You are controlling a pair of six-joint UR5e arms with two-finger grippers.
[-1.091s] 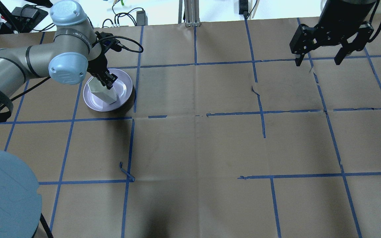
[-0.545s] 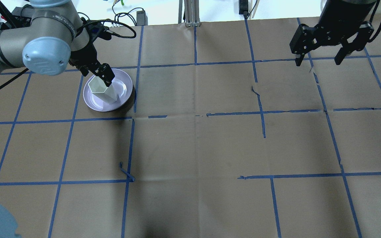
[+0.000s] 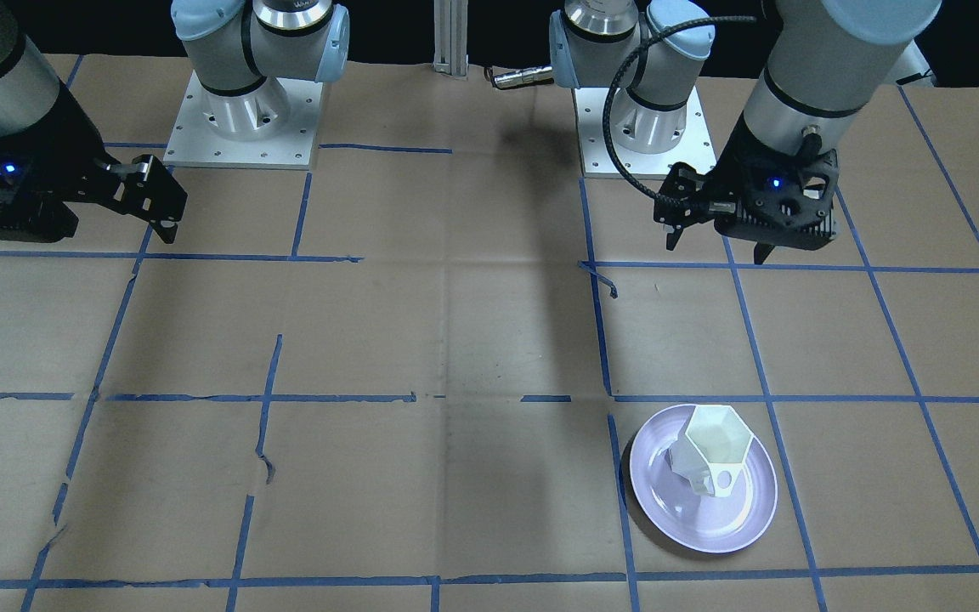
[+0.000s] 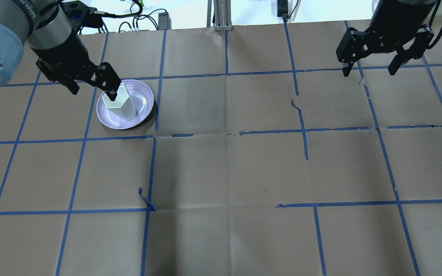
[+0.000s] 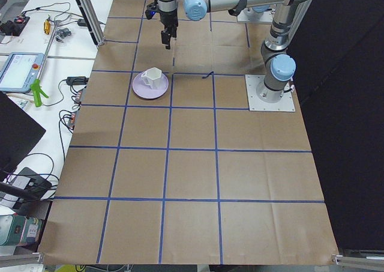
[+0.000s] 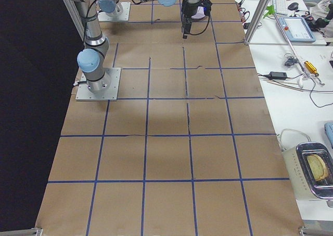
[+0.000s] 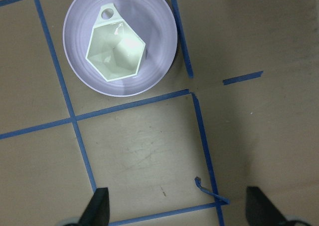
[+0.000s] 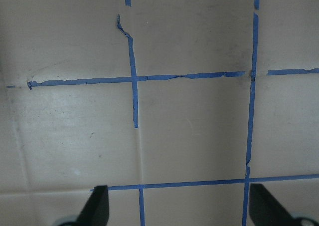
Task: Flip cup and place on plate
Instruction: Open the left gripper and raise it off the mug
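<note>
The white faceted cup (image 4: pixel 120 105) stands upright, opening up, on the pale lavender plate (image 4: pixel 144 100) at the table's far left. Both also show in the front view, cup (image 3: pixel 715 450) and plate (image 3: pixel 702 520), and in the left wrist view, cup (image 7: pixel 115 51) and plate (image 7: pixel 160 36). My left gripper (image 4: pixel 92 92) is open and empty. It hangs high above the table, back from the plate, as the front view (image 3: pixel 716 248) shows. My right gripper (image 4: pixel 368 72) is open and empty, high at the far right.
Brown paper with a grid of blue tape (image 4: pixel 226 73) covers the table. A loose curl of tape (image 4: pixel 146 201) lies in front of the plate. Cables and power bricks (image 4: pixel 148 19) lie beyond the far edge.
My left gripper has let go of the cup's rim, opened, and moved up and away from it. The cup stays upright on the plate. The right arm has not moved.
</note>
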